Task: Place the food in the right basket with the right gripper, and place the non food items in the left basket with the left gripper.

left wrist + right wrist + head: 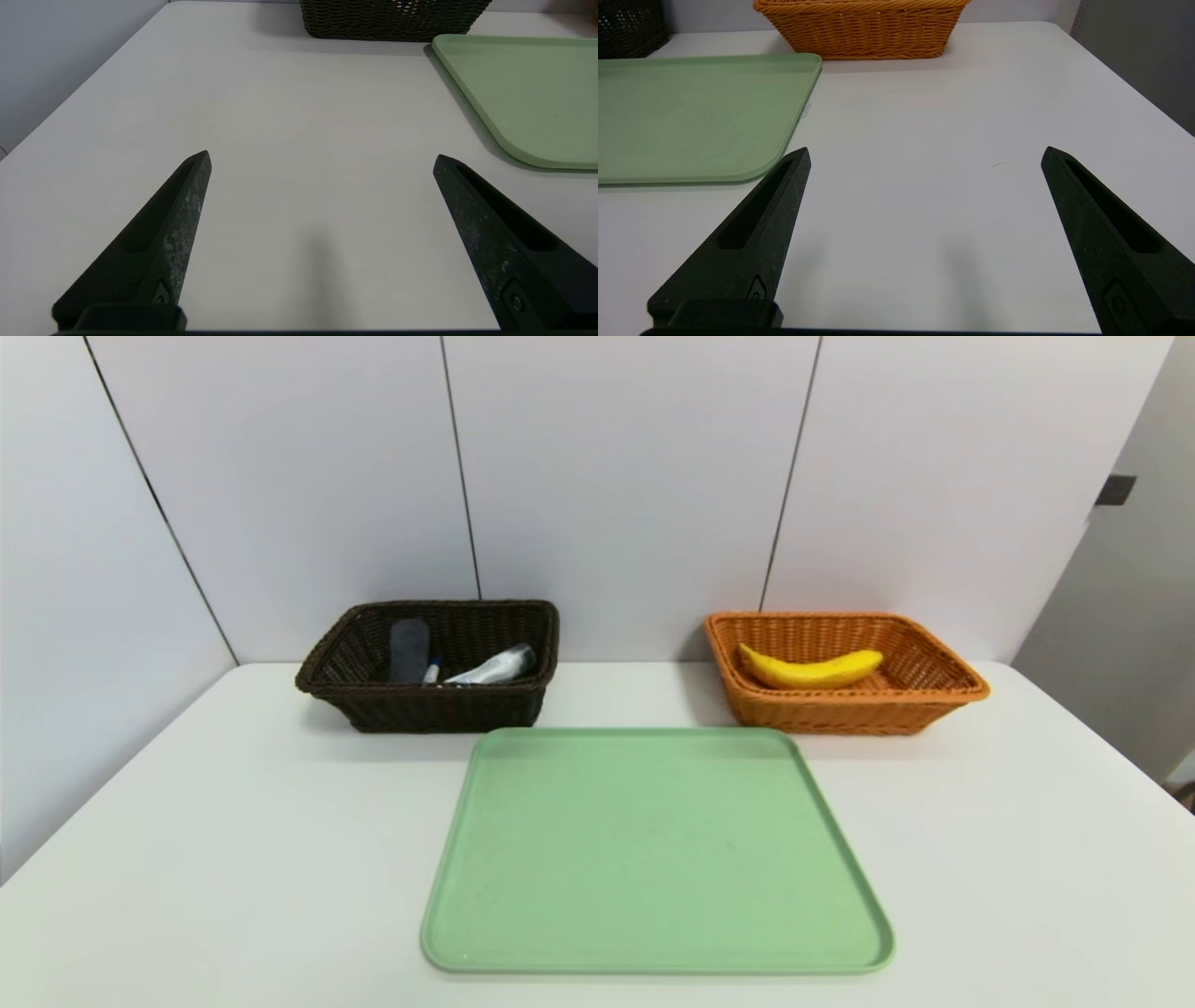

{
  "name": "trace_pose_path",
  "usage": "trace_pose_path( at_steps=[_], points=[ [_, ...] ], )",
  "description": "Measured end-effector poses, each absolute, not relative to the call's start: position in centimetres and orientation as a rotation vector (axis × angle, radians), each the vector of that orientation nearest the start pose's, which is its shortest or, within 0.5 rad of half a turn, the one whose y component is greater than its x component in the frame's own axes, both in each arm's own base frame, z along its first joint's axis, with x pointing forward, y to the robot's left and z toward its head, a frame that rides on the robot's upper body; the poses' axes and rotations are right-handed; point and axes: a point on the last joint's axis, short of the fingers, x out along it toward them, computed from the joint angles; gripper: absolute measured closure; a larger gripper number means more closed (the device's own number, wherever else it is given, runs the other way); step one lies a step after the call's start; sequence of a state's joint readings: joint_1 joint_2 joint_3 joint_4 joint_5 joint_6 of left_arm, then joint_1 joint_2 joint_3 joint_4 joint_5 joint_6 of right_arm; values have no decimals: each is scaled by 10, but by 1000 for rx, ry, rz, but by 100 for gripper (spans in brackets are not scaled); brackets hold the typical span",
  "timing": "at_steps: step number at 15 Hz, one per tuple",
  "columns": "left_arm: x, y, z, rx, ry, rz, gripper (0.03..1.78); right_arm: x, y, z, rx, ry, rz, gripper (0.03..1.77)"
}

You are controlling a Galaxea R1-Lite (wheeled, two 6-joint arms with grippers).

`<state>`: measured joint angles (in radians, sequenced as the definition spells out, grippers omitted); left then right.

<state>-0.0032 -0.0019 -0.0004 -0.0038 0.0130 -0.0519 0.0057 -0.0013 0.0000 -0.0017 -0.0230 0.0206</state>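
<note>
The yellow banana (810,670) lies inside the orange woven basket (943,695) at the back right. The dark brown basket (439,709) at the back left holds the rolled grey cloth (409,651), the blue-capped marker (431,671) and the whitish bottle (495,666). Neither arm shows in the head view. My left gripper (322,156) hovers open over bare table, near the front left, with the dark basket (392,21) far ahead. My right gripper (926,154) is open over bare table near the front right, the orange basket (864,28) far ahead. Nothing is between either pair of fingers.
A flat green tray (653,849) with nothing on it lies mid-table in front of both baskets; its corners show as the tray (523,93) and the tray (691,116) in the wrist views. White wall panels close the back. The table edge drops off at the right.
</note>
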Motion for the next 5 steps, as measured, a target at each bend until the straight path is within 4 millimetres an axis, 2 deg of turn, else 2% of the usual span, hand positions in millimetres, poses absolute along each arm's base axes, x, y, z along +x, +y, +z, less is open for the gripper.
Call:
trace_pose_path(
  at_steps=[5],
  points=[
    [-23, 0, 76, -58, -6, 11, 12, -23, -1, 76, 24, -4, -18, 9]
  ],
)
